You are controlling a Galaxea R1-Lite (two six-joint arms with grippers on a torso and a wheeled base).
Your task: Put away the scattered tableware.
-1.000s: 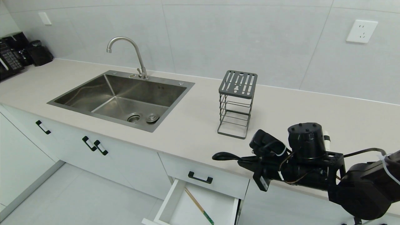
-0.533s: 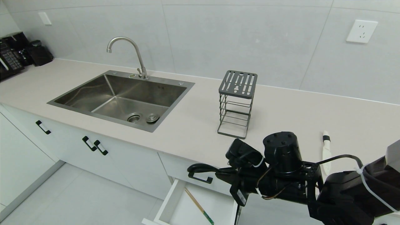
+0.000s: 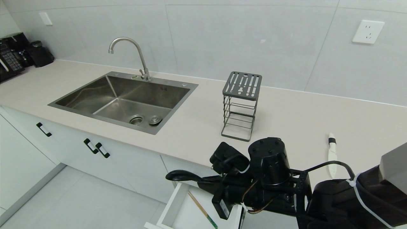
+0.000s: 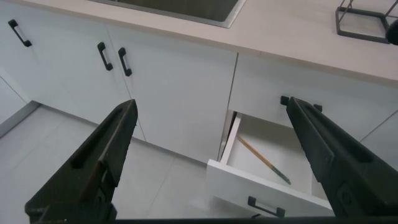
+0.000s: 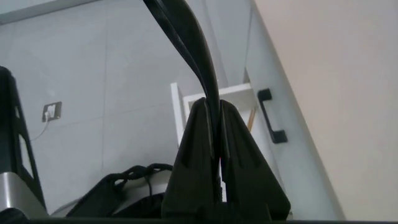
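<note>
Holding black spoon in air above open drawer, just off the counter edge.
Right gripper is clamped on the thin curved handle. The spoon is glossy and all black, its oval bowl pointing away from the gripper. Chopsticks lie in the drawer. Left gripper has its fingers spread wide, holding nothing.

Kitchen: steel sink, faucet, countertop, cabinets.
</note>
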